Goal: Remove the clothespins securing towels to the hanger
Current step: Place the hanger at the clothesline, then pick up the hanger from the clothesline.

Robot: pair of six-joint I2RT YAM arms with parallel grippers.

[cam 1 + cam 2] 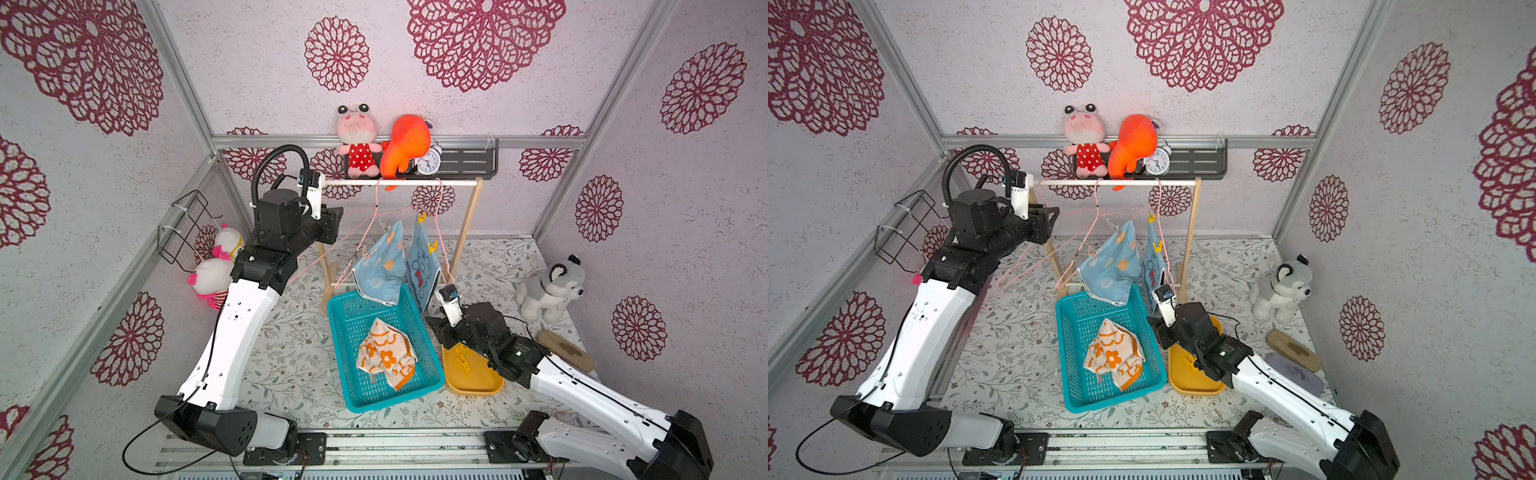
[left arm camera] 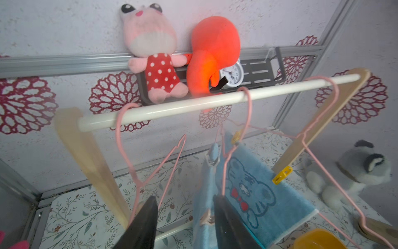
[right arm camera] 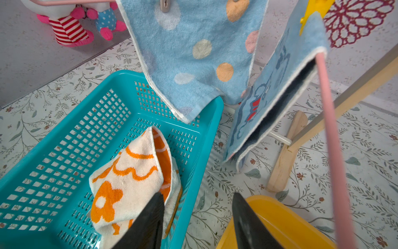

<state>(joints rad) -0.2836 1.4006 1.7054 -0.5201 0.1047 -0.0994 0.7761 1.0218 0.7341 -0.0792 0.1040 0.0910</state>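
yellow clothespin (image 2: 282, 175) hangs beyond the left end effector (image 2: 185, 200), seemingly empty, jaws apart.

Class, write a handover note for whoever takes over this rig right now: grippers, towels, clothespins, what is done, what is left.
Left gripper: open, empty, raised beside the rack.
Right gripper: open, empty, low between basket and tray.
Done: flowered towel lies in the basket; a loose clothespin lies in the tray.
Left: dotted towel hangs by two beige clothespins, cartoon towel by two yellow clothespins.
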